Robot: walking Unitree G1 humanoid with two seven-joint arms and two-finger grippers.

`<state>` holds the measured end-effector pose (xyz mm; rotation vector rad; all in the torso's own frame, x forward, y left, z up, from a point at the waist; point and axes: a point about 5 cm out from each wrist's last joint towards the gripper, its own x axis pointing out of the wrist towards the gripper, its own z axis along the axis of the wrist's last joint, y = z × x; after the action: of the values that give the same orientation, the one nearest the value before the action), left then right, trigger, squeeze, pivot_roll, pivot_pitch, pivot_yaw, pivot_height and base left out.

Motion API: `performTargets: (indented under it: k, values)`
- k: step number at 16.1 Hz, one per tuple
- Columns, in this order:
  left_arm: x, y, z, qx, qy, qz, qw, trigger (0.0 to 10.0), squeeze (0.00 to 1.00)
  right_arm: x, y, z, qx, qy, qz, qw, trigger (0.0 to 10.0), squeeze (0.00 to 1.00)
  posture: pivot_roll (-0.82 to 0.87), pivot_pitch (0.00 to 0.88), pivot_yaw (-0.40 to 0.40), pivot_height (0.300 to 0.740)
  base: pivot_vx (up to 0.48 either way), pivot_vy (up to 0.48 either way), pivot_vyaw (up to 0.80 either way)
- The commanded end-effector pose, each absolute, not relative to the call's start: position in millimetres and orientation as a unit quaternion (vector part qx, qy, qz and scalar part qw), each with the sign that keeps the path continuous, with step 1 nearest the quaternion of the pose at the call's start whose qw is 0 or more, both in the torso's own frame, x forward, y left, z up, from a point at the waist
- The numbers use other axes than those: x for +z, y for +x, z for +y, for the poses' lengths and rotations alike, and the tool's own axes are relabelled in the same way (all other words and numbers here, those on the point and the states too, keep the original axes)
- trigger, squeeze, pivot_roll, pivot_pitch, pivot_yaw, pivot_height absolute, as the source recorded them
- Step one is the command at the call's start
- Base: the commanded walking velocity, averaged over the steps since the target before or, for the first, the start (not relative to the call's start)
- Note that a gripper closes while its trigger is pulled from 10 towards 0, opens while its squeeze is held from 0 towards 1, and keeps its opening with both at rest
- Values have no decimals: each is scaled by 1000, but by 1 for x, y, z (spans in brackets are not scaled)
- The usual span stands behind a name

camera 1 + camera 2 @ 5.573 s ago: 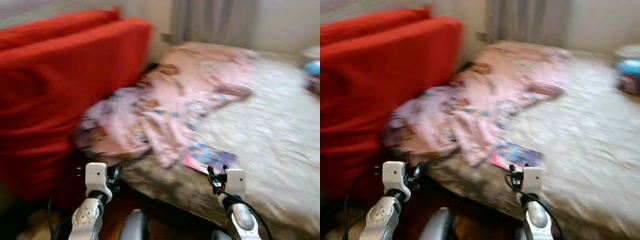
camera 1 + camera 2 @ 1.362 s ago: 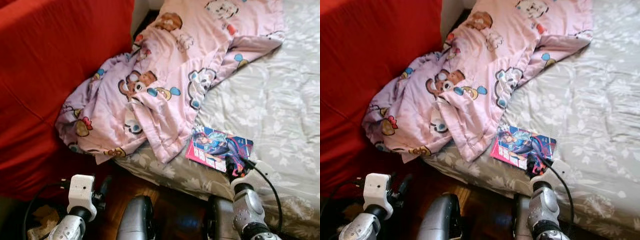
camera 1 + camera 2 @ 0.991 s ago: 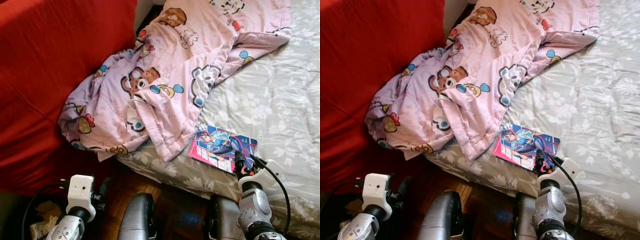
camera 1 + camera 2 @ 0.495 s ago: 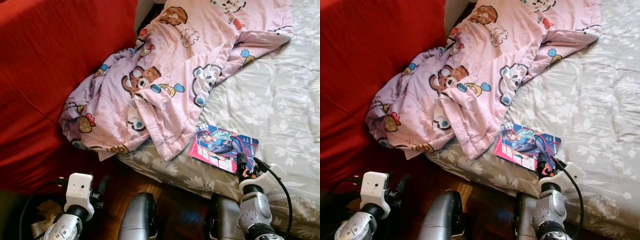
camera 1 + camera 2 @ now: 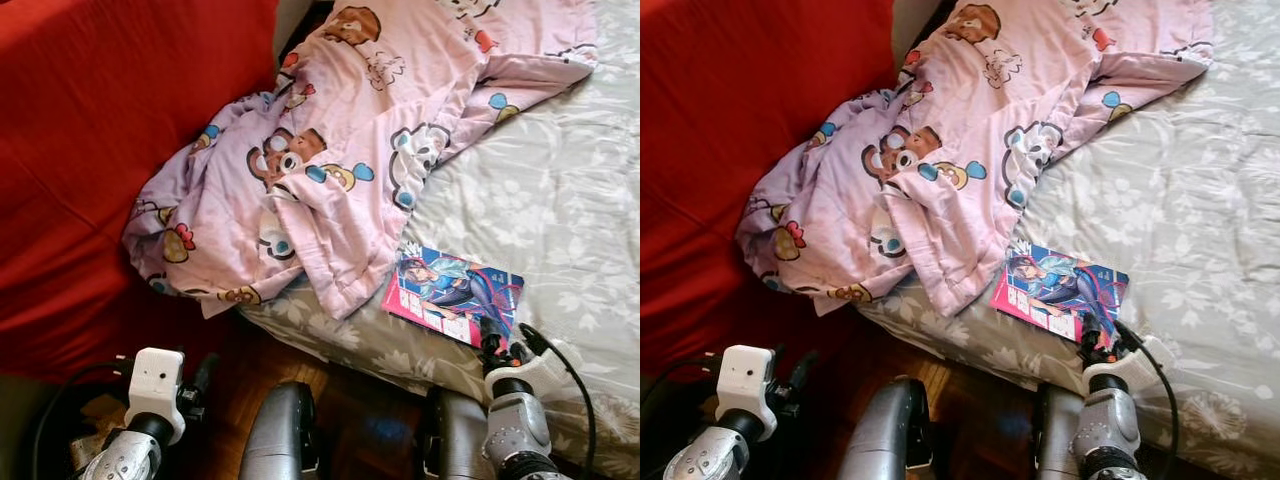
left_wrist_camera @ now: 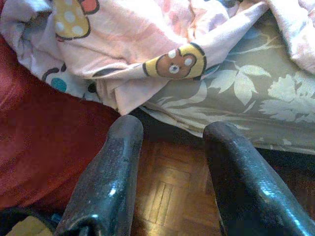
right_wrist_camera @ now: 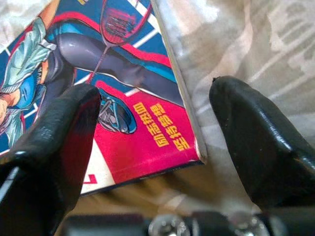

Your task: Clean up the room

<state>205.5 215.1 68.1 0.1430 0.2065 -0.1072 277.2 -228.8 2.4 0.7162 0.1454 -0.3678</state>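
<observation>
Book flat on bed, just ahead of right gripper; fingers spread wide, near corner straddled. Judged thin, light, glossy, likely slippery; best pinched at near corner. Left gripper spread wide, idle over floor.

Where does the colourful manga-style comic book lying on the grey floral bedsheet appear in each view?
Left eye view: comic book, lower right, beyond the right gripper.
Right eye view: lower right.
Left wrist view: not in it.
Right wrist view: its corner between the open fingers.
Shared landmark: pink cartoon blanket.
</observation>
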Motion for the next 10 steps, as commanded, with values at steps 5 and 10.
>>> performTargets:
  k: [5,10]
  values:
    - [65,196,223,-53,84,129,987,10000,0,-15,265,-212,-157,385,112,903,10000,0,216,312,192,625,0,0,0]
    - [63,202,221,-54,83,128,987,10000,0,-4,269,-226,-191,347,74,915,10000,0,207,294,187,625,0,0,0]
